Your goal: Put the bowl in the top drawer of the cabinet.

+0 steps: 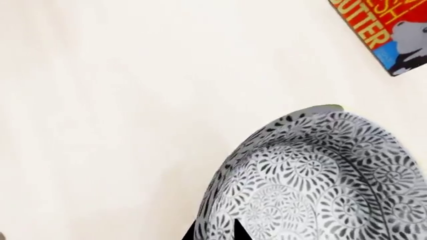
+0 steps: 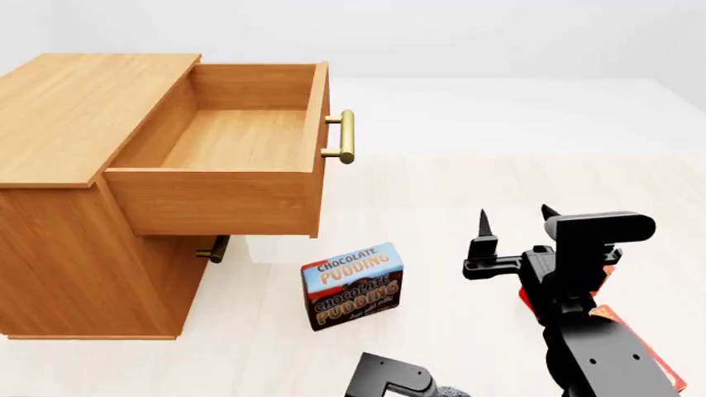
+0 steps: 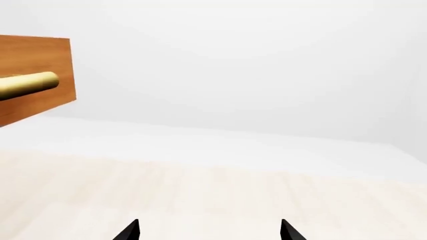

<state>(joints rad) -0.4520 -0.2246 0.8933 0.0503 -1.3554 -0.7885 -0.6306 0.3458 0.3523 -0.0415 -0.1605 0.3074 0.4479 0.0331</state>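
The bowl (image 1: 320,175), speckled grey and white, fills the left wrist view close to the camera. Its rim sits between the two dark fingertips of my left gripper (image 1: 217,232), which is shut on it. In the head view only a sliver of the bowl and part of the left arm (image 2: 386,380) show at the bottom edge. The cabinet (image 2: 66,207) stands at the left with its top drawer (image 2: 221,141) pulled out and empty, brass handle (image 2: 342,136) facing right. My right gripper (image 2: 513,225) stands open, fingers up, holding nothing, right of the drawer.
A chocolate pudding box (image 2: 353,285) stands on the pale floor below the open drawer. A red box (image 2: 629,335) lies under the right arm, and a butter box (image 1: 387,30) lies near the bowl. The lower drawer's handle (image 2: 215,248) shows under the open one.
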